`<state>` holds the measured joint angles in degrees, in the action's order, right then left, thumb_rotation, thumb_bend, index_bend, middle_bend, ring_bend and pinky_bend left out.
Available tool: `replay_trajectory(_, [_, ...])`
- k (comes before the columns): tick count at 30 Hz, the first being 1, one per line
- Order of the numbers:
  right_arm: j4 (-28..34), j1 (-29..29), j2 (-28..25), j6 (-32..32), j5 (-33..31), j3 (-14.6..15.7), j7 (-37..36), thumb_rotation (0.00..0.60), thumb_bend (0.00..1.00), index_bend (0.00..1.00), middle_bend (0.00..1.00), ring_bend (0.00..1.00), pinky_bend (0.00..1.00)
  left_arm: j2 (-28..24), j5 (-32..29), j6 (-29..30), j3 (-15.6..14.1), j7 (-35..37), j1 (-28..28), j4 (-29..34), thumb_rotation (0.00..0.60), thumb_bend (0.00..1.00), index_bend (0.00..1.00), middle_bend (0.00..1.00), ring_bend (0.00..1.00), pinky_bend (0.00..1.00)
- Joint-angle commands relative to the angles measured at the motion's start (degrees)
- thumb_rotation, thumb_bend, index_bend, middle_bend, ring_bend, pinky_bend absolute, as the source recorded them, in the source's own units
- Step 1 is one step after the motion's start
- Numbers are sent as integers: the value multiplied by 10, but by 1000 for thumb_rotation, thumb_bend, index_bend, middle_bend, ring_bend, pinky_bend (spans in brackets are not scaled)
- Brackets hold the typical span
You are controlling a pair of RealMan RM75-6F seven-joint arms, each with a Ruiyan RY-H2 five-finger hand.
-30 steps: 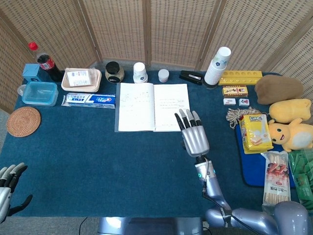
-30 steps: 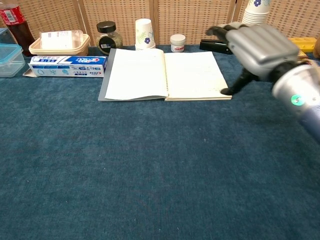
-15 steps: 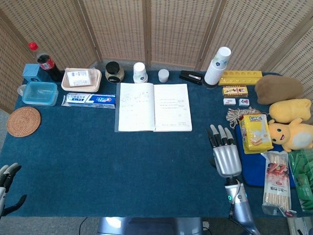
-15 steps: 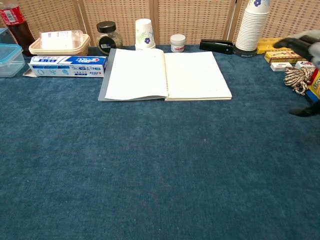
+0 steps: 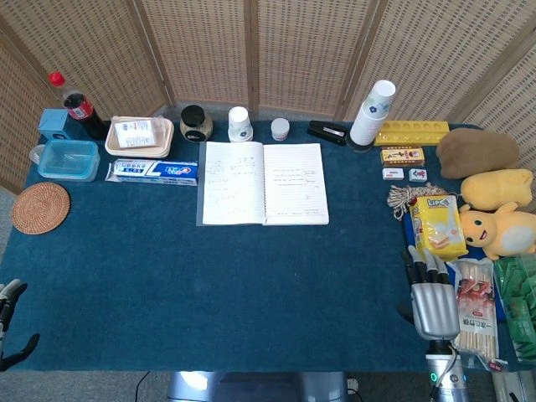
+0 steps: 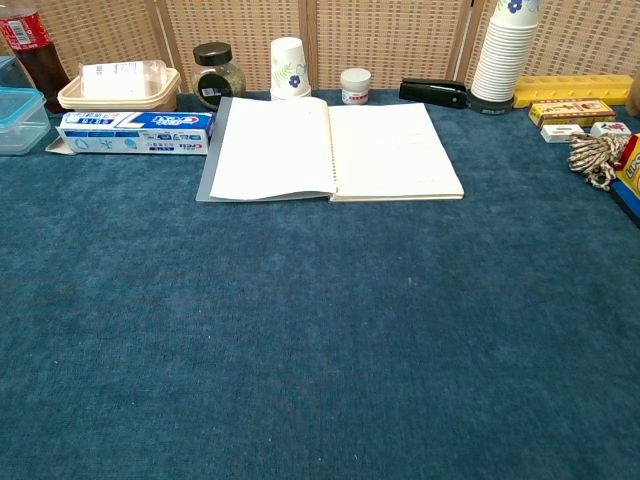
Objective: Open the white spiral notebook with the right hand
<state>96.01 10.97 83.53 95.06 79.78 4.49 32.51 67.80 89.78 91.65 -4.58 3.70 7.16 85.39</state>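
Notebook (image 5: 263, 183) lies open flat mid-table, looks light with floppy pages, so I'd lift at a page's free edge; my right hand (image 5: 434, 303) sits well apart, fingers straight, close together, empty.

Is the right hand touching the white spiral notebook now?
Apart. The head view shows the right hand near the table's front right edge, with wide blue cloth between it and the open white spiral notebook.

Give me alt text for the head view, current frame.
A white spiral notebook lies open on a blue table. The right hand, fingers extended and holding nothing, hovers near the table's front right edge beside snack packets; the left hand shows at the front left corner.
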Motion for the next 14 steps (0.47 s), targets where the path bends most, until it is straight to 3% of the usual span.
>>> replay_trajectory(1, [1, -6, -4, -4, 1, -4, -9, 600, 148, 113, 142, 49, 147, 3, 4, 6, 1, -3, 2, 2, 600, 271, 132, 64, 8, 0])
replay_trajectory(14, [-12, -27, -3, -29, 5, -19, -47, 600, 150, 116, 142, 45, 146, 1, 12, -2, 1, -23, -4, 23, 600, 270, 141, 65, 5, 0])
